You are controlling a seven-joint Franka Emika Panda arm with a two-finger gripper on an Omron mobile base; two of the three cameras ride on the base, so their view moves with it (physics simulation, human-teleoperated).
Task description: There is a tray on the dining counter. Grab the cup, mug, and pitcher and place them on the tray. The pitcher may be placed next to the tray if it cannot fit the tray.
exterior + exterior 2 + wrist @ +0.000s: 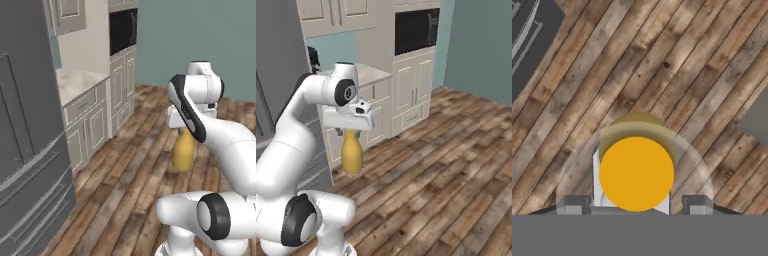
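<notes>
The mustard-yellow pitcher (352,156) hangs upright in the air above the wooden floor, its narrow neck held between the fingers of my gripper (351,134). From the left base view the pitcher (183,152) shows below the gripper (184,129), partly behind the arm. Looking down in the hand view, the pitcher (637,172) is a round orange disc between the two fingertips of the gripper (636,204). The gripper is shut on the pitcher. The tray, the dining counter, the cup and the mug are out of view.
A dark grey fridge (30,150) stands close on the left. Behind it runs a wall counter (75,82) over panelled cabinets, with a built-in oven (416,30) in a tall cabinet. Wooden floor (446,165) spreads to the right.
</notes>
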